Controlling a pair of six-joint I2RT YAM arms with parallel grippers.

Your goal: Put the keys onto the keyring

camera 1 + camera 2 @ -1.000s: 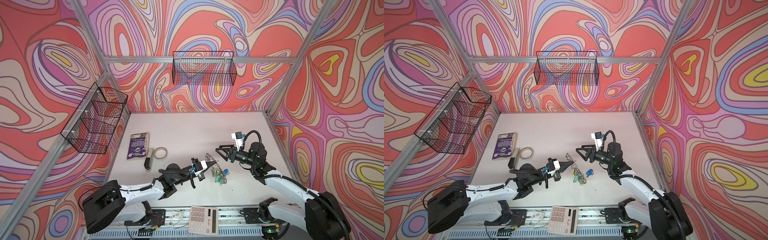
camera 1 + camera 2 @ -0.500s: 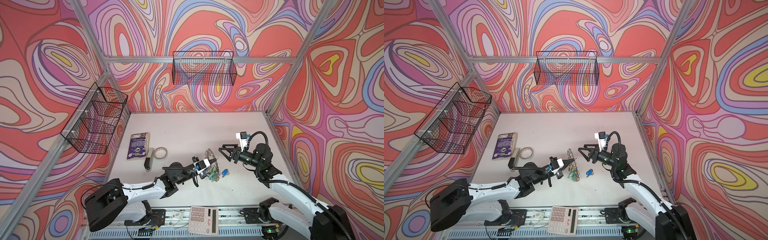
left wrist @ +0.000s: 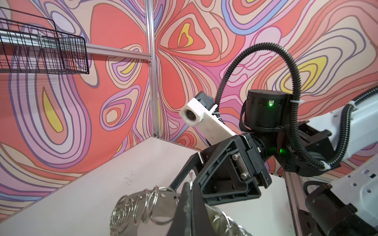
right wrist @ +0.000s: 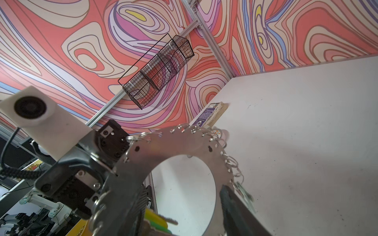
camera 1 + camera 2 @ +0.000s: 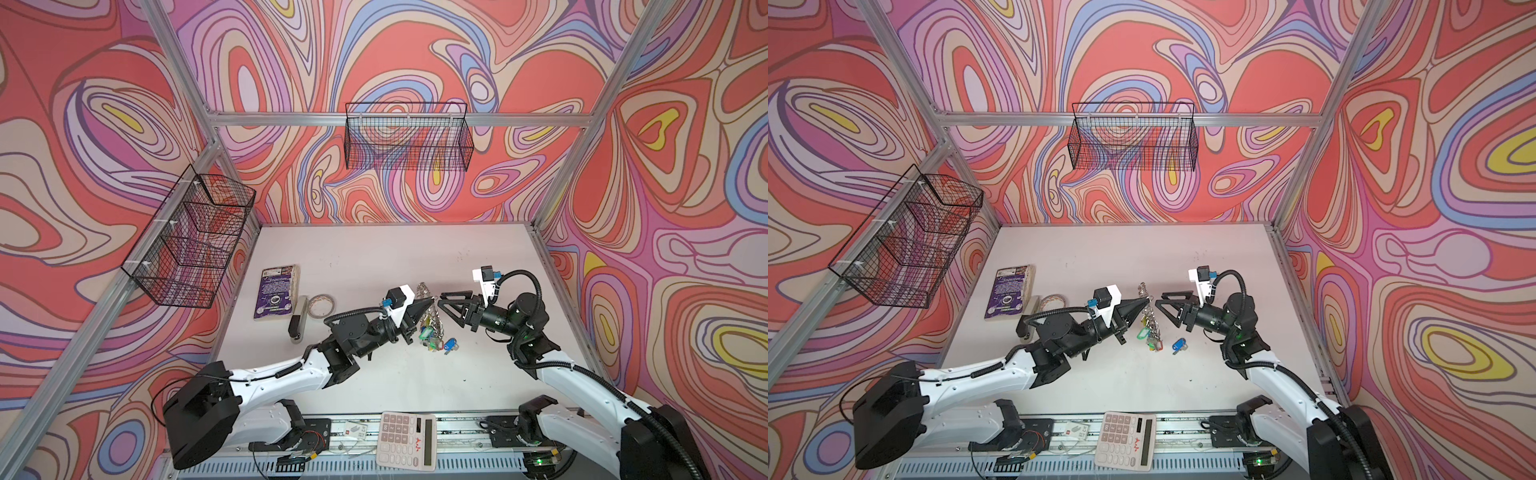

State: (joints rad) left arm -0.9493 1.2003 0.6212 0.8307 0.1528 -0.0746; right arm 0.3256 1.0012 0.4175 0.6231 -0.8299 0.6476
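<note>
The keyring (image 5: 432,307) is a flat grey disc rimmed with small split rings. It stands on edge above the table in both top views, with my left gripper (image 5: 431,302) shut on its rim. In the left wrist view the closed fingertips (image 3: 187,187) pinch the keyring (image 3: 161,204). Green and yellow tagged keys (image 5: 428,334) hang from its lower rim. A blue-tagged key (image 5: 449,345) lies loose on the table just right of them. My right gripper (image 5: 444,308) is open right beside the disc's face. In the right wrist view the keyring (image 4: 184,147) fills the space in front of its jaws.
A purple book (image 5: 276,291), a tape roll (image 5: 321,305) and a stapler (image 5: 299,318) lie at the left of the table. A calculator (image 5: 406,440) sits on the front rail. Wire baskets hang on the back wall (image 5: 407,141) and left wall (image 5: 191,237).
My left gripper has raised the keyring and turned it more upright. The right gripper has stayed close beside it and its jaws have narrowed a little. The blue key has not moved.
</note>
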